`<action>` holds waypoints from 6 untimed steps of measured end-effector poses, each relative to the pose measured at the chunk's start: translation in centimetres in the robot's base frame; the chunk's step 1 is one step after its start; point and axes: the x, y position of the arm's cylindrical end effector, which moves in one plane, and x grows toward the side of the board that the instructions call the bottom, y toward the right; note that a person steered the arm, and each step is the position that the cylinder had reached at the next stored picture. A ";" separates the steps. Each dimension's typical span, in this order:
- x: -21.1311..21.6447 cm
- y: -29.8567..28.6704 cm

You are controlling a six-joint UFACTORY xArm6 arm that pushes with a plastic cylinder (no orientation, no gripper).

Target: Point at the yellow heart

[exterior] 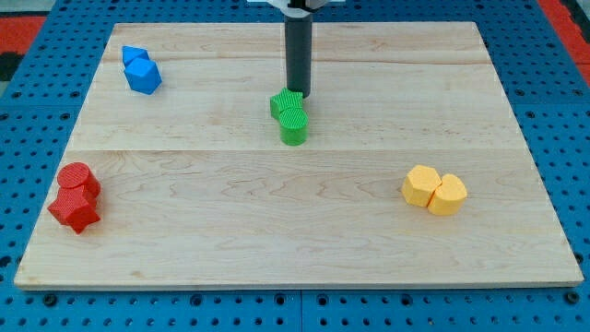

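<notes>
My tip (299, 95) behind green blocks (290, 116)

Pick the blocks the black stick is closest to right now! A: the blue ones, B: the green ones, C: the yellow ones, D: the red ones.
B: my tip sits right at the top edge of the green blocks, near the board's middle, while the red, yellow and blue pairs lie far off toward the edges.

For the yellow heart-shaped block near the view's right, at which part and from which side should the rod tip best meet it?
I have no gripper, so my tip can only touch, not hold. It now stands just above the green blocks. The yellow heart-shaped block has two lobes, left and right. I would probably come from the view's right and meet the flat face of its right lobe, since the wooden board there is bare.
</notes>
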 end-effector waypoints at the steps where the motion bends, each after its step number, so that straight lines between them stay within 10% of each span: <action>1: 1.4 8.9; 3: 9.2 20.9; 6: 17.7 17.9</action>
